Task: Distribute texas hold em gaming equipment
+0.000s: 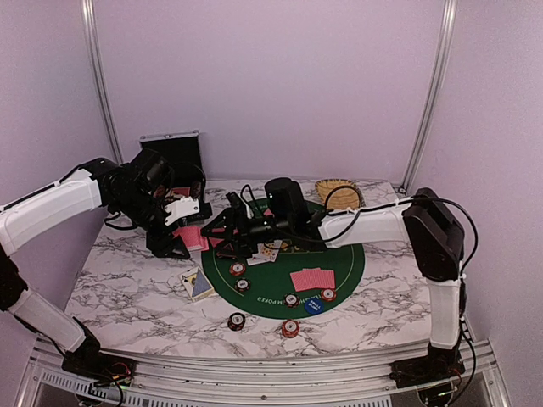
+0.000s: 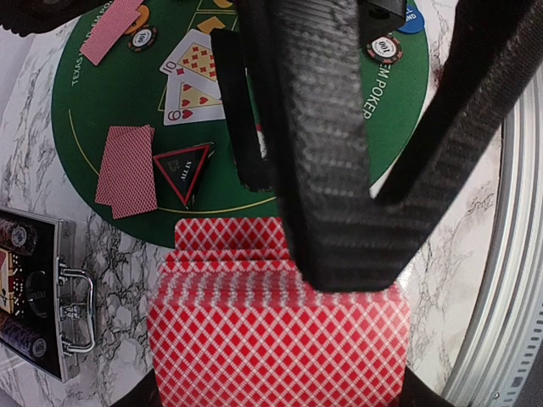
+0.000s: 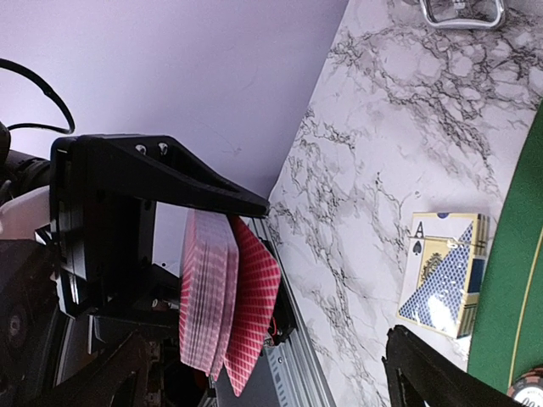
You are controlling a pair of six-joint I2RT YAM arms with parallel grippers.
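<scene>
Off the far-left rim of the green mat [image 1: 348, 263], above the marble table [image 1: 127, 288], the left gripper [image 1: 180, 239] is clamped tight on a deck of red-backed cards [image 2: 280, 331]. The right wrist view shows the deck edge-on. Its long edges run top to bottom of that view, and one card [image 3: 253, 309] is splayed out from the stack on the side facing the mat.

The right gripper [image 1: 227, 237] reaches across the mat to just beside the deck. Its jaws are spread wide and hold nothing. In the left wrist view its black fingers [image 2: 327, 144] cross in front of the deck and block much of the mat.

A blue-and-gold card box [image 3: 445, 271] lies flat on the marble just off the mat's near-left rim. A silver case [image 1: 174, 153] stands open beyond the far-left rim, and a woven tray [image 1: 338, 191] sits at the far-right rim.

On the mat's left part lies a black triangular marker [image 2: 182, 170], one corner aimed at the deck. Two face-down cards [image 2: 127, 170] are just beside it and face-up cards [image 2: 193, 85] lie toward the mat's middle. Another face-down pair [image 1: 311, 278] rests near the mat's near rim. Striped chips [image 1: 237, 269] dot that same rim, next to a blue disc [image 1: 314, 305]. Two more chips [image 1: 236, 321] sit on the marble just past it. An orange disc [image 2: 140, 17] peeks out on the mat's far side.
</scene>
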